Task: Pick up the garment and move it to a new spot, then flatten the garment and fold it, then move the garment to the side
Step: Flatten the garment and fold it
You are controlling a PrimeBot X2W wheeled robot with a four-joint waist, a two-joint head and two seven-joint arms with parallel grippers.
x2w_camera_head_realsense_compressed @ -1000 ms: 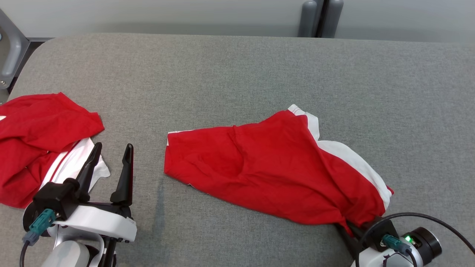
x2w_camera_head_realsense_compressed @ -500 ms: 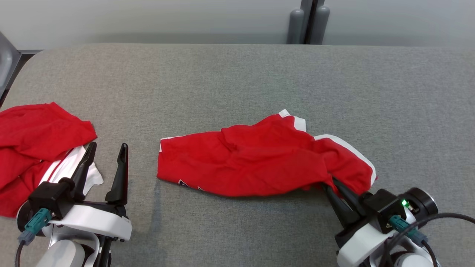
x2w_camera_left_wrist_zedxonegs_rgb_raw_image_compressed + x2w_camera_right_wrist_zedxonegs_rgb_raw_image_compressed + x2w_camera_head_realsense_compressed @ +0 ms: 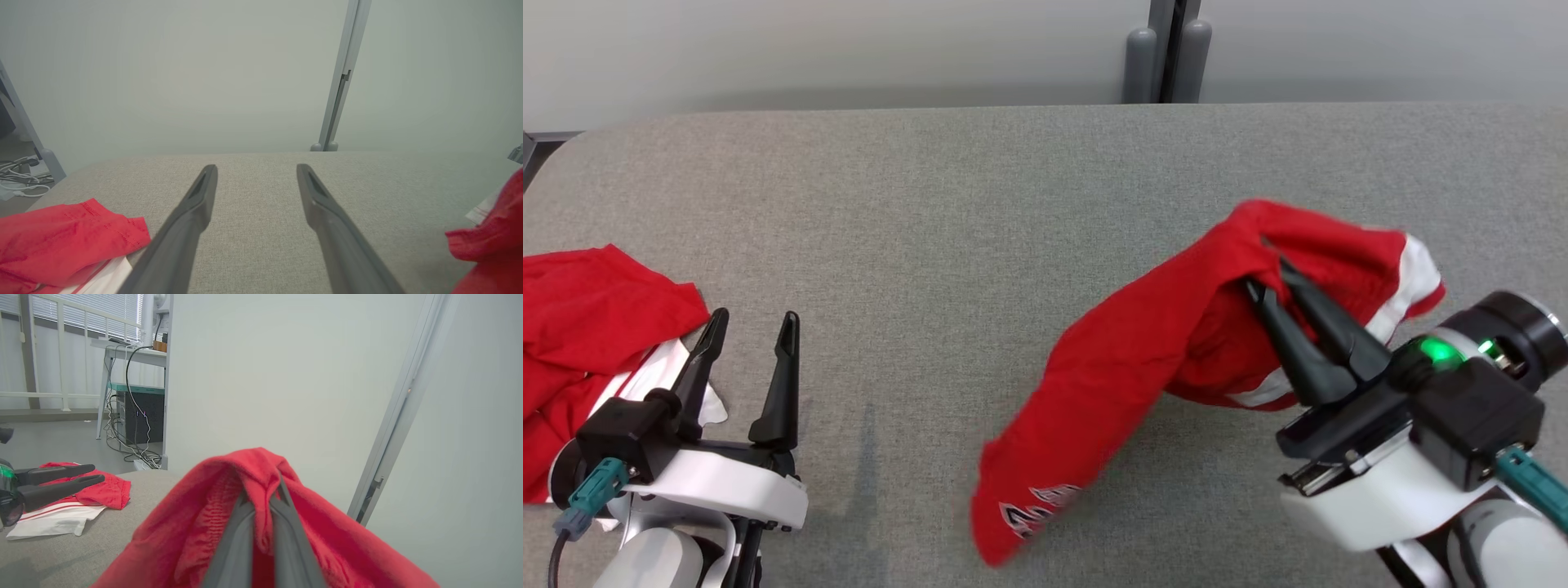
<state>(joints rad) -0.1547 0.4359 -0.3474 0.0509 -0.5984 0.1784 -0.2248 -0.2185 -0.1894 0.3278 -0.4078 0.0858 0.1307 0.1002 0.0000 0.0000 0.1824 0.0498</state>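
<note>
Between garment (image 3: pixel 1143 343) and left gripper (image 3: pixel 754 317), wide grey tabletop (image 3: pixel 915 269).

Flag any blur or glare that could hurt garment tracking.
Head view: the garment is motion-smeared at its lower end; the green light behind the right gripper blooms; lighting flat, shadows faint. Right wrist view: cloth near the lens is soft, the room behind sharp. Left wrist view: the left gripper has crisp tips.

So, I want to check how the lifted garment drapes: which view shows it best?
The head view: the whole garment shows, hanging from the shut right pincer. Right wrist view gives bunched fabric up close; left wrist view, a red edge.
</note>
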